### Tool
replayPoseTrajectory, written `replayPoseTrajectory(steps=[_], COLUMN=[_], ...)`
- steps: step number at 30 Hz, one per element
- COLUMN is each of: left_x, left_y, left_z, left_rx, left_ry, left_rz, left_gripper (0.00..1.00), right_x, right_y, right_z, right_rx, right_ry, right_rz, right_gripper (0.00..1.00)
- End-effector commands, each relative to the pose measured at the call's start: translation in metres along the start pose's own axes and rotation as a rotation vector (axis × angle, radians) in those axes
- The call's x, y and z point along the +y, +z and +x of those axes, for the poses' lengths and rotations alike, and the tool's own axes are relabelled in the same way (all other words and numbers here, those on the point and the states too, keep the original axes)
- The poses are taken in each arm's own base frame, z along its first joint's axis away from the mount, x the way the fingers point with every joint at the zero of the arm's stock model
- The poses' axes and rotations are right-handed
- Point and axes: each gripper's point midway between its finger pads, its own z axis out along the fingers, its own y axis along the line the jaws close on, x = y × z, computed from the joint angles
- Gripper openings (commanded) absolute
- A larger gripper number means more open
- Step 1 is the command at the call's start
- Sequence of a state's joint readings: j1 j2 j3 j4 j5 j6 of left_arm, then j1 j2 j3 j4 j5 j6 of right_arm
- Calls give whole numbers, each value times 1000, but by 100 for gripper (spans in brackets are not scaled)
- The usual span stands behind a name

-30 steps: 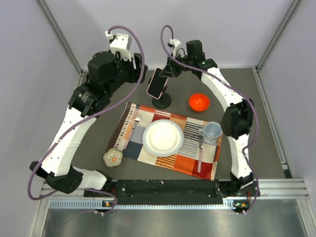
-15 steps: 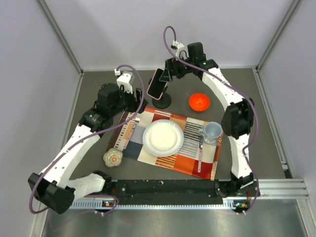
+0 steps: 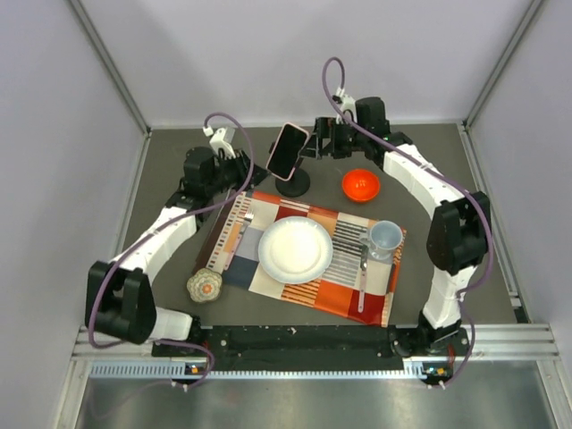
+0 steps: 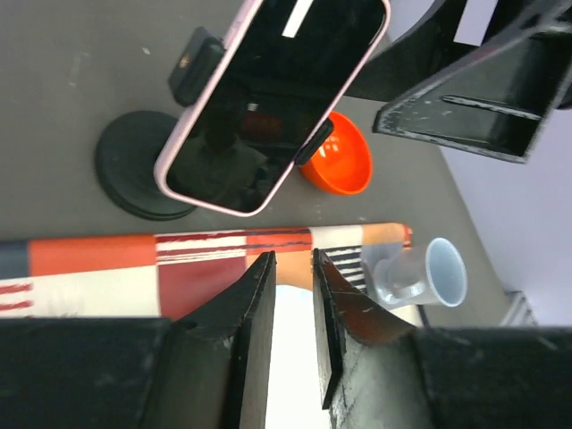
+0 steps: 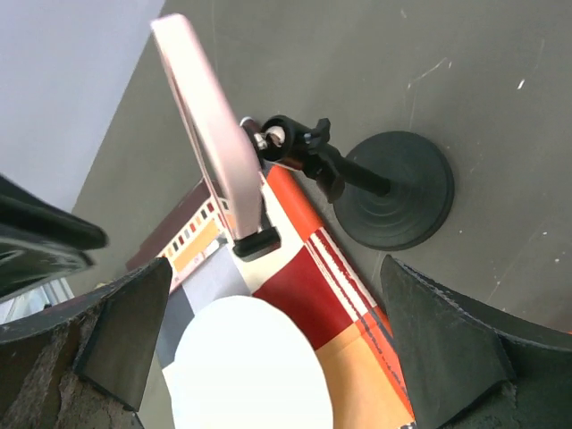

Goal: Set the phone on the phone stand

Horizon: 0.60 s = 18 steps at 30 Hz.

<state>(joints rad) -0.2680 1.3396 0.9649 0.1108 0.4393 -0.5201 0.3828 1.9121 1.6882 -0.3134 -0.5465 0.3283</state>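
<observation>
The phone (image 3: 288, 149), black-screened with a pink edge, sits tilted in the clamp of the black phone stand (image 3: 293, 185), at the back of the table. In the left wrist view the phone (image 4: 268, 98) leans over the stand's round base (image 4: 134, 174), and clamp jaws grip both of its long sides. My left gripper (image 3: 246, 172) hangs left of the stand; its fingers (image 4: 259, 304) are a narrow gap apart and hold nothing. My right gripper (image 3: 323, 143) is just right of the phone, wide open and empty. The right wrist view shows the phone (image 5: 206, 152) edge-on above the stand (image 5: 398, 192).
An orange bowl (image 3: 361, 184) sits right of the stand. In front lies a patterned placemat (image 3: 295, 214) with a white plate (image 3: 295, 249), a clear cup (image 3: 384, 238) and cutlery. A small round patterned object (image 3: 204, 285) lies left of the mat.
The right gripper opened wide and drew back to the right of the phone. The left arm dropped lower, its jaws narrowing. The phone stays on the stand.
</observation>
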Motion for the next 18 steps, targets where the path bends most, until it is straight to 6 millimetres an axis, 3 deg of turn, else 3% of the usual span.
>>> replayPoseTrajectory(steps=[1,4,8,10,11,12,18], left_x=[-36,-25,-7,6,13,12,28], left_y=[13,23,37,48,56,61,87], left_z=[-29,-21,-14,-5,0,0,18], left_rx=[-84,-65,-50,-27,-15,-26,-2], left_ry=[-29,-51,-56,-77,-91,-82,-111], left_rz=[185,166,113,87,77,86,65], left_gripper=[26,24,23,22,21,20,19], right_x=[25,25,39,35,34,20,31], right_y=[-36,-38,-25,-20,-17,-18,-11], right_z=[-54,-56,-47,-50,-41,-41,-46], right_rx=[-221,-234,-228,-247,-220,-237,-261], right_ry=[-14,85,64,107,133,153,196], right_rz=[27,65,123,187,234,334,367], right_gripper=[99,99,99,99,99,99,99])
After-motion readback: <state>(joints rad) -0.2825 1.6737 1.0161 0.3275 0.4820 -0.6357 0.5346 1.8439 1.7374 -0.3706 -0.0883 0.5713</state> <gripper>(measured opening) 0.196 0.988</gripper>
